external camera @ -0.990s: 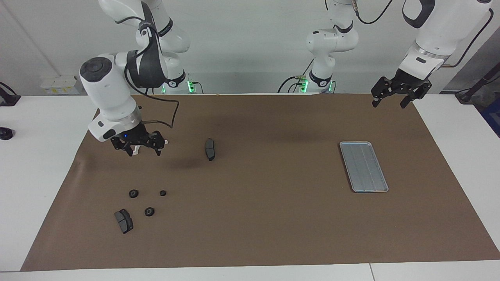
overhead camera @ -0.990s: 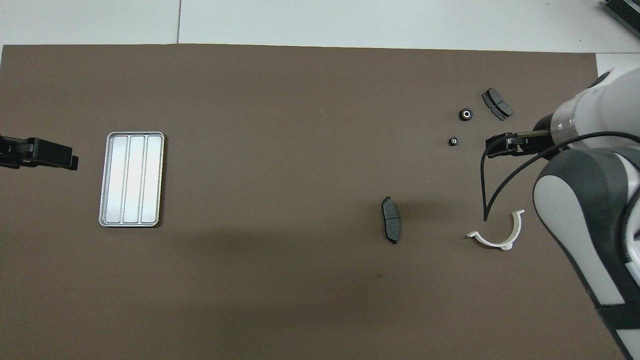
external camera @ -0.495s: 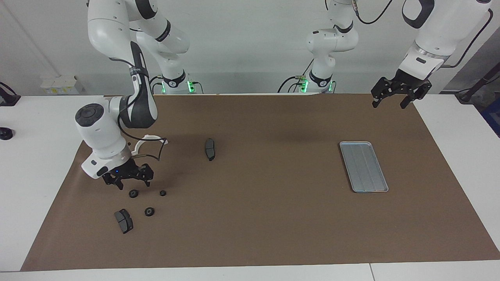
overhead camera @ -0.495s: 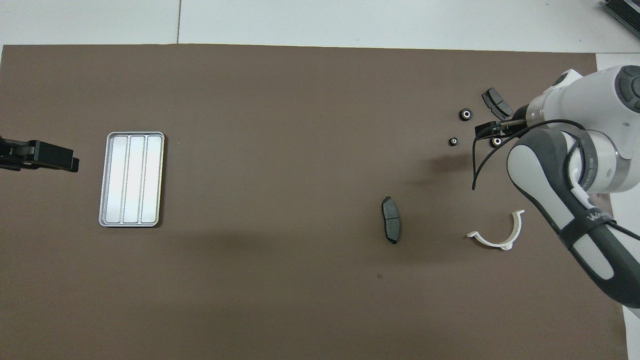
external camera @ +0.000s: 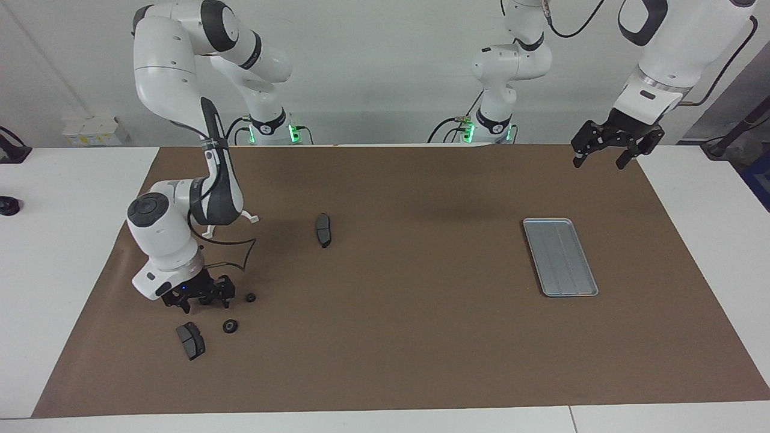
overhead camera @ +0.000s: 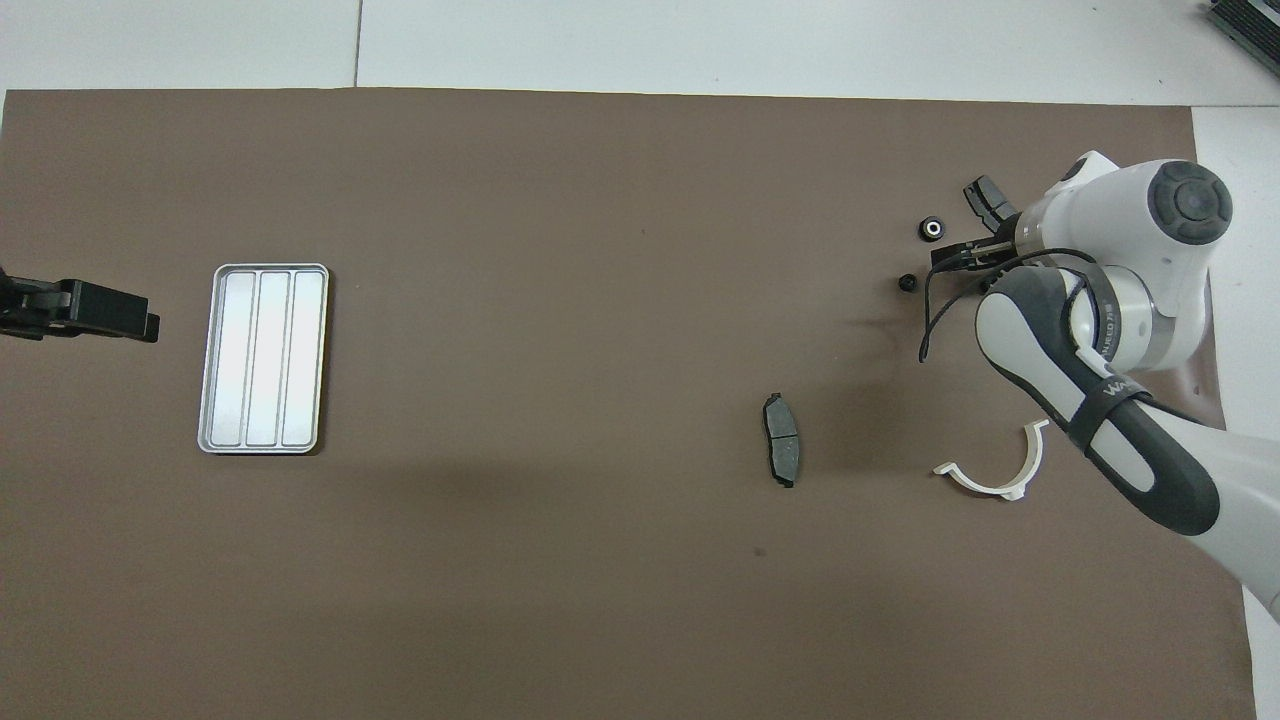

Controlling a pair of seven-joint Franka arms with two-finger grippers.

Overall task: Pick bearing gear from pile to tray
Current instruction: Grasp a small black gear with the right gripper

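Observation:
Two small black bearing gears [external camera: 250, 297] [external camera: 229, 326] lie on the brown mat at the right arm's end; the overhead view shows them as gears [overhead camera: 907, 283] [overhead camera: 931, 228]. My right gripper [external camera: 206, 302] is down at mat level beside them, open, its fingers straddling a third gear that it mostly hides. Whether the fingers touch it I cannot tell. The silver-grey ribbed tray [external camera: 559, 257] [overhead camera: 263, 357] lies toward the left arm's end. My left gripper [external camera: 598, 160] [overhead camera: 85, 310] waits open in the air over the mat's corner near the tray.
A dark brake pad [external camera: 190, 340] lies just past the gears, farther from the robots. Another brake pad [external camera: 323, 229] [overhead camera: 782, 452] lies nearer the mat's middle. A white curved clip [overhead camera: 995, 470] sits nearer the robots, partly covered by the right arm in the facing view.
My right arm has swung away from the robots and dropped down onto the group of gears. The left arm has not moved.

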